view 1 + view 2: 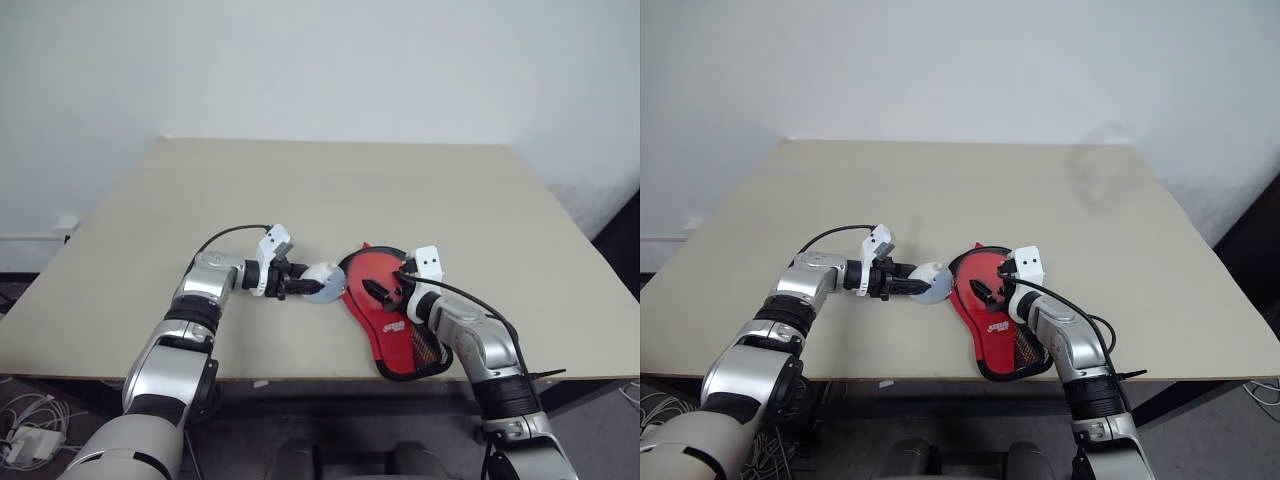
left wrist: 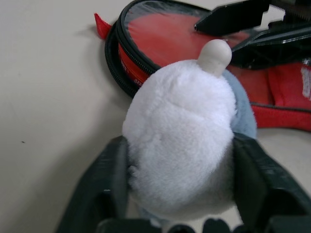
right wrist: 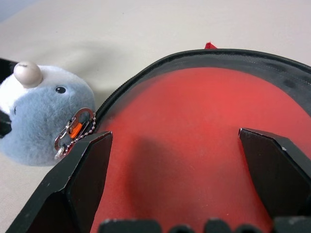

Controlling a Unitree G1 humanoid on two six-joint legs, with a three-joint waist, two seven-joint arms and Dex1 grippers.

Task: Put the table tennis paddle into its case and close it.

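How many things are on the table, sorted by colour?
Red and black: 1, the paddle-shaped soft zip case
Grey and white: 1, the fluffy plush toy on a bead chain
Total: 2

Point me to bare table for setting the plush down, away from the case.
Free: the far half of the table beyond both grippers, and its left side outside the left gripper. Crowded: near centre, where plush, case and right gripper bunch together.
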